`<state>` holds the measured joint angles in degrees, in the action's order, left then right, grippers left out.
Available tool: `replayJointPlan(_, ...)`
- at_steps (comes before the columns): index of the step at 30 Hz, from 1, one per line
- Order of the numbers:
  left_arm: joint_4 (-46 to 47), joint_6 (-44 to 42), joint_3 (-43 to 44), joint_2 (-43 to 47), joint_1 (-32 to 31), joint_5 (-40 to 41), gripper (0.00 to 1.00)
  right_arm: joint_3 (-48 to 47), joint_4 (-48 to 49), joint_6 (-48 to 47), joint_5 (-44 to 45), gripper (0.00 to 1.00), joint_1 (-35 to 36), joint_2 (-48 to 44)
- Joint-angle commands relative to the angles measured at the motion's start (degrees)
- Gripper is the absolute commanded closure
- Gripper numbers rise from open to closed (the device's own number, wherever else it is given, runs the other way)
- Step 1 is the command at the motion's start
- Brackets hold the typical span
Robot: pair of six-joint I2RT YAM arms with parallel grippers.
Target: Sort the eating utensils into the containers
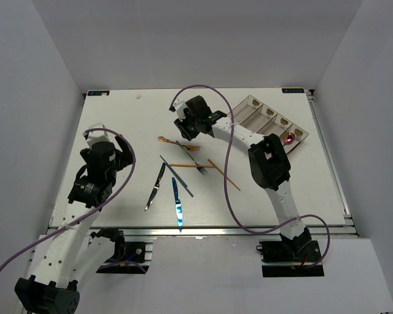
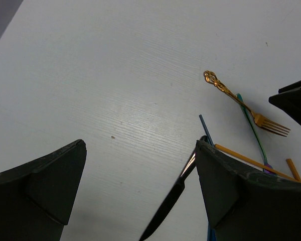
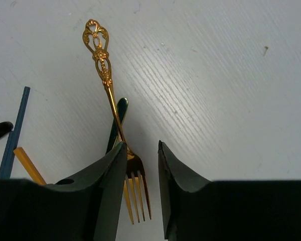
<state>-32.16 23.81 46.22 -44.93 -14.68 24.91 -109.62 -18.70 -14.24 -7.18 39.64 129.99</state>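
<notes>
Here, R gripper (image 3: 141,145) hovered above gold fork (image 3: 110,85) near its tines, well left of tray (image 1: 300,140), jaws narrow, prob. for a lift; no pinch yet. L gripper (image 2: 140,145) spread wide, idle, farther from tray.

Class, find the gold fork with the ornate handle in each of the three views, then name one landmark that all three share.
Top external: the gold fork lies just above and left of the picture's centre.
Left wrist: it is at upper right, handle pointing up-left.
Right wrist: it is in the centre, tines seen between the right claw fingers.
Shared landmark: the blue chopstick nearby.
</notes>
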Motion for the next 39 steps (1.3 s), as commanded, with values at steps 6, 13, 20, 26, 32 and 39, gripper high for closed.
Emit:
replayJointPlan(6,0.17,-0.26,-0.16,0.10,0.17,0.50,0.02,-2.88,-4.51,-4.30,-3.28,0.66,2.11,2.10)
replayJointPlan(13,0.17,-0.26,-0.16,0.01,0.17,0.41,0.02,-2.87,-3.54,-5.36,-0.91,0.69,2.46,4.56)
replayJointPlan(20,0.26,-0.35,-0.16,0.01,0.17,0.14,0.02,-3.58,-2.92,-6.15,-0.29,0.71,2.46,5.97)
replayJointPlan(26,0.35,-0.35,-0.16,-0.07,0.17,-0.12,0.02,-3.93,-3.01,-6.41,-0.20,0.72,2.37,7.29)
replayJointPlan(32,0.35,-0.35,-0.16,-0.07,0.17,-0.21,0.02,-4.02,-2.92,-6.15,-0.82,0.72,1.93,8.08)
replayJointPlan(39,0.43,-0.35,-0.16,0.01,0.17,-0.21,0.02,-1.04,-1.61,-4.84,-4.33,0.70,2.02,3.09)
